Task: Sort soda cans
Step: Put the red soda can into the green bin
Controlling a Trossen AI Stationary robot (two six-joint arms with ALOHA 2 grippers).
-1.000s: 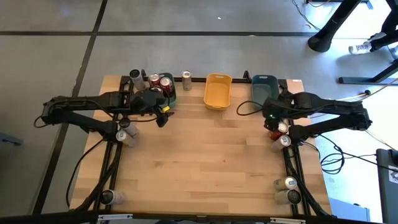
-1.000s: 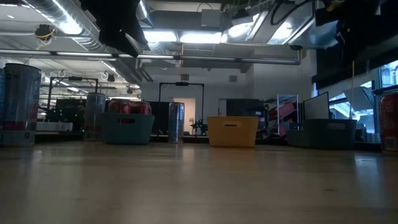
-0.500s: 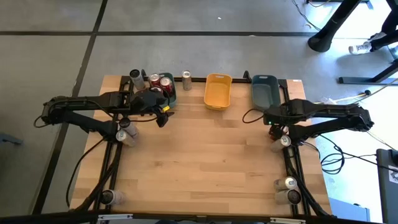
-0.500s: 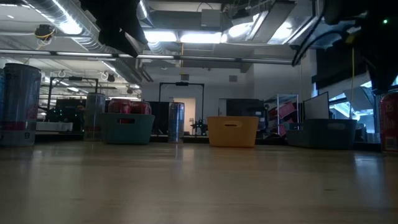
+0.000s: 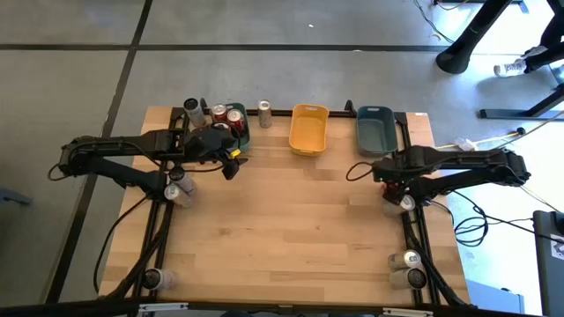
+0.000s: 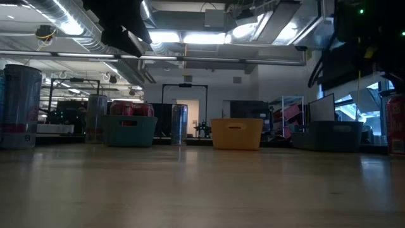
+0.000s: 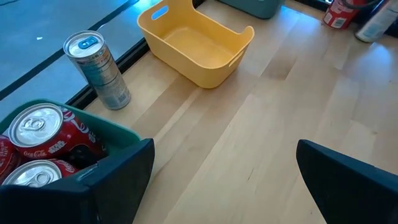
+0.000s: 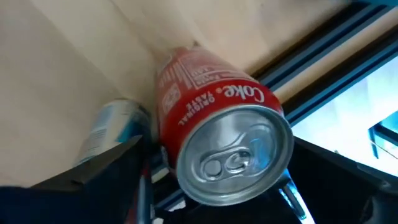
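Note:
A red soda can (image 8: 217,130) stands upright at the table's right edge, beside a silver-blue can (image 8: 112,134). My right gripper (image 5: 392,182) hangs right above it, pointing down and open, one finger on either side of the can's top; I see no touch. My left gripper (image 7: 224,186) hovers open and empty at the near side of the teal tray (image 7: 93,134), which holds red cans (image 7: 37,127). A silver can (image 7: 99,71) stands on the table between the teal tray and the yellow tray (image 7: 196,43).
A grey-blue tray (image 5: 374,128) stands at the far right. More cans stand at the left edge (image 5: 176,189), the near right corner (image 5: 410,261) and the near left corner (image 5: 152,279). Bare wood fills the middle of the table (image 5: 291,220).
My right gripper has come down over the red can at the table's right edge and has tipped from a slant to pointing almost straight down. It has stayed open.

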